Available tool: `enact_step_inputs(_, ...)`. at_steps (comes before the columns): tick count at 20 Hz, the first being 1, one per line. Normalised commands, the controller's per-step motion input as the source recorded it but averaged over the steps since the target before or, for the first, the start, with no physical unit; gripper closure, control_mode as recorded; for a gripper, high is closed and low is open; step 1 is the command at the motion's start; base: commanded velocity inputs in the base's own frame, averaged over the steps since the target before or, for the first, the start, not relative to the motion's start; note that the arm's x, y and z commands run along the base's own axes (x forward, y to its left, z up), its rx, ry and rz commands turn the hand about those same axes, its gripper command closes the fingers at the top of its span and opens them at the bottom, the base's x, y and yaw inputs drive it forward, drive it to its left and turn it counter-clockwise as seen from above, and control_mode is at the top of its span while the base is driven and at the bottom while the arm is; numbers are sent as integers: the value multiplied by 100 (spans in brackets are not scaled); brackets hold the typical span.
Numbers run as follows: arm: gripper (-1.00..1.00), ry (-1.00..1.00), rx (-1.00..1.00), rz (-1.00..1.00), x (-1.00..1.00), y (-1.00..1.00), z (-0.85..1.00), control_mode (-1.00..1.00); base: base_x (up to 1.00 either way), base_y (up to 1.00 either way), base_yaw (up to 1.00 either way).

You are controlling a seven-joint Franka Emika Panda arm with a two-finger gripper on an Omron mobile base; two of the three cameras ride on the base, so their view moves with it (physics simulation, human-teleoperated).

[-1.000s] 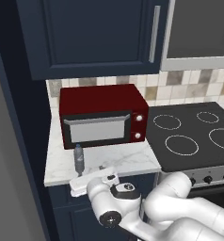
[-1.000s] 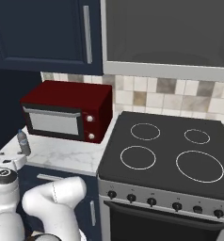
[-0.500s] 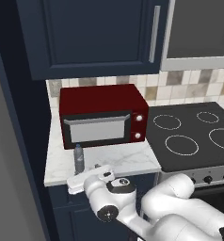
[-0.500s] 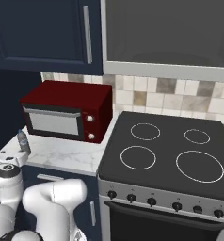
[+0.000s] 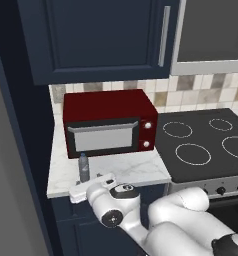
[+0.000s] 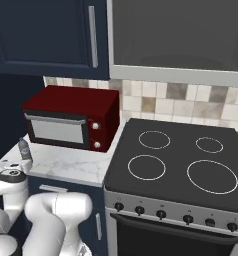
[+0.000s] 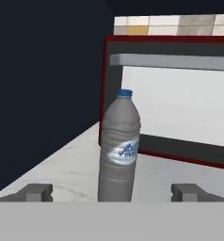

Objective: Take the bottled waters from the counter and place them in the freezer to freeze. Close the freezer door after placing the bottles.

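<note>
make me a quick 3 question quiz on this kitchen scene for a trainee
1. True or false: the bottle lies on its side on the counter.
2. What stands right behind the bottle? A microwave B stovetop C sink
3. Fill in: the gripper fingers are spread ____, one each side of the bottle.

Key
1. false, it stands upright
2. A
3. open, nothing gripped yet
</note>
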Motion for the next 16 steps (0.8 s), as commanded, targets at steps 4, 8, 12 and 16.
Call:
enact_step_inputs(4,-100,0,0,0,6,0,-1,-100,0,0,0)
enact_step_inputs(8,-100,0,0,0,15,0,-2,-100,0,0,0)
enact_step_inputs(12,-100,0,0,0,29,3,-10,-100,0,0,0)
enact_step_inputs(16,-100,0,0,0,30,1,-4,-100,0,0,0)
